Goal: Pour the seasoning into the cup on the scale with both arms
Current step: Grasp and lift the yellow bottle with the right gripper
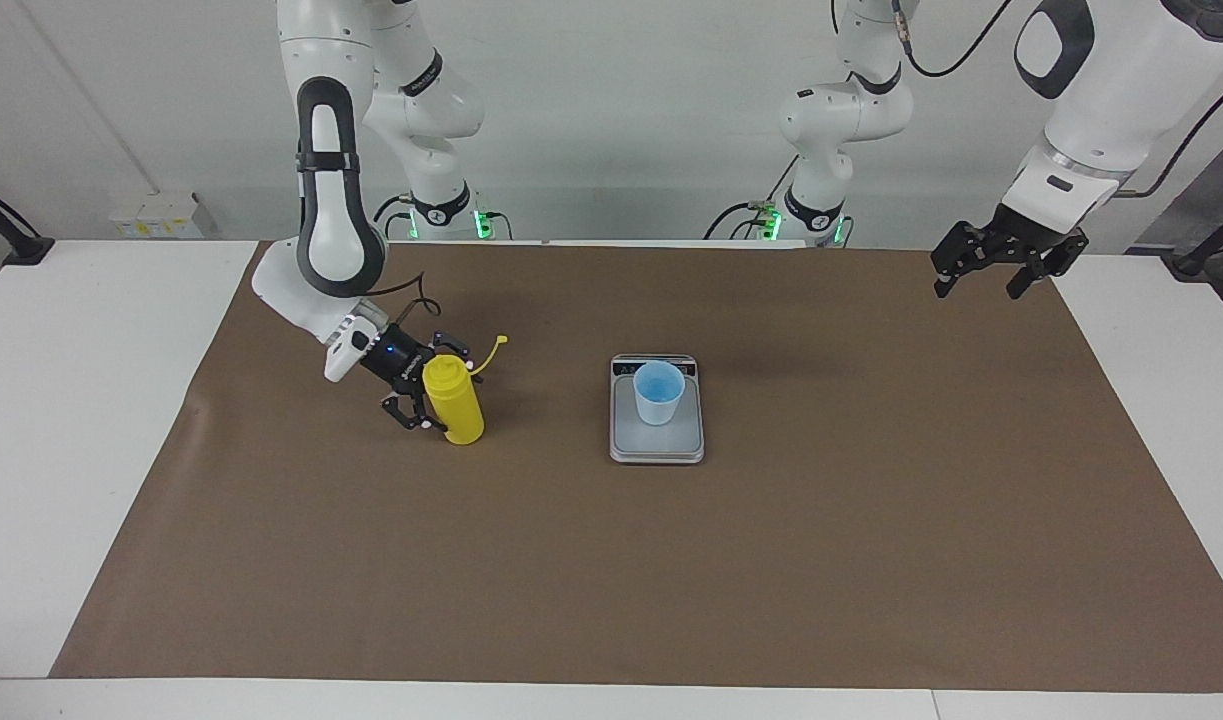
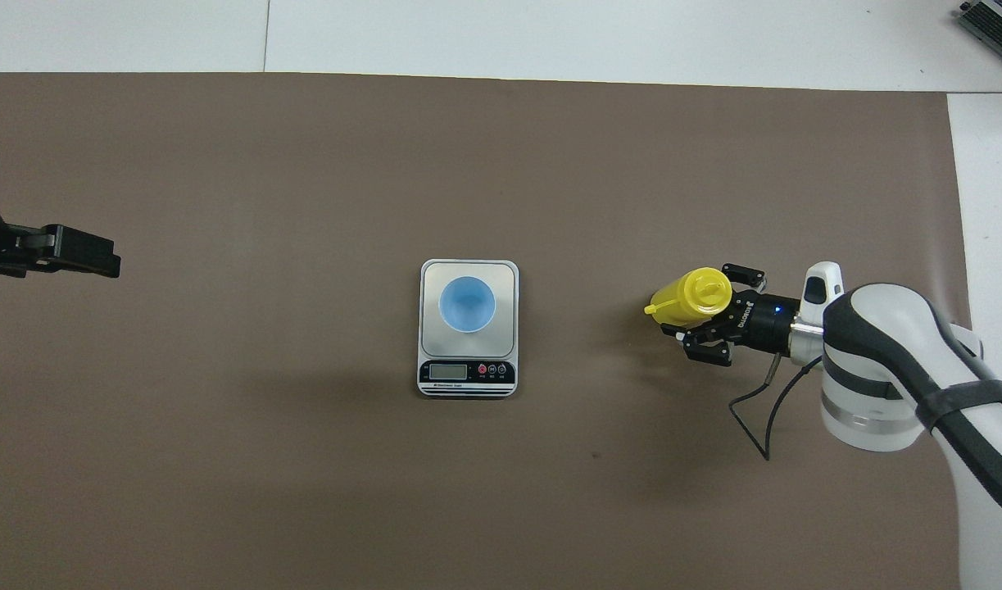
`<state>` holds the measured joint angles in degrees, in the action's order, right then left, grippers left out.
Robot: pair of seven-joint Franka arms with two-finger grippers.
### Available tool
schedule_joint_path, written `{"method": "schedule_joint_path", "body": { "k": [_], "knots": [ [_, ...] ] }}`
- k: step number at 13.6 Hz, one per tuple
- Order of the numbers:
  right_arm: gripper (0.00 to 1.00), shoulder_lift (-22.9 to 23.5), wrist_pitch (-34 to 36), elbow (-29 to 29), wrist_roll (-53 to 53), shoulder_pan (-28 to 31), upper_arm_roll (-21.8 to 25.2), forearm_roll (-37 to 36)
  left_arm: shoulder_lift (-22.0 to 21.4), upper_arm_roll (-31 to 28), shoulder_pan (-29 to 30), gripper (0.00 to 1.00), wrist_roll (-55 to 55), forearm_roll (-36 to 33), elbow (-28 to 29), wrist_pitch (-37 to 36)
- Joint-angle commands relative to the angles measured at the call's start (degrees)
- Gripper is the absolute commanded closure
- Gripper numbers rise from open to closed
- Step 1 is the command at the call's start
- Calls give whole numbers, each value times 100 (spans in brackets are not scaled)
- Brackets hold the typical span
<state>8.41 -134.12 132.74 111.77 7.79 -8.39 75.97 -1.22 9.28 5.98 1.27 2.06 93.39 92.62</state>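
Light and squeezable, the seasoning [image 1: 454,400] wants a mid-body grip from the right end effector [image 1: 426,395], fingers apart around it.

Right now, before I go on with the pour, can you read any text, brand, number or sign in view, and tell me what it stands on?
Scale display strip: a grey screen and small round buttons show, but digits and labels are too small to read.
Right gripper body: white lettering along it, reading "ROBOTIQ".
Seasoning bottle: no label visible.
Cup: no marking visible.
Left gripper: nothing readable.
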Motion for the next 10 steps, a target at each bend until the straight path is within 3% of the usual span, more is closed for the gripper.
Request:
{"method": "schedule_joint_path", "body": {
  "k": [1, 3, 4, 8, 10],
  "knots": [
    [35, 12, -123, 15, 170, -146, -14, 295, -142, 3, 61, 0, 312, 66, 145, -43],
    [81, -15, -123, -11, 153, -155, -14, 295, -142, 3, 35, 0, 294, 58, 145, -25],
    [96, -50, -132, -37, 83, -181, -14, 295, -142, 3, 26, 0, 294, 58, 145, -25],
    [96, -129, -149, -318, -469, -366, -5, 164, -142, 3, 43, 0, 259, 58, 136, -34],
    [96, -173, -726, -389, -882, -690, -13, -133, -142, 3, 70, 0, 259, 49, 145, -34]
  ]
}}
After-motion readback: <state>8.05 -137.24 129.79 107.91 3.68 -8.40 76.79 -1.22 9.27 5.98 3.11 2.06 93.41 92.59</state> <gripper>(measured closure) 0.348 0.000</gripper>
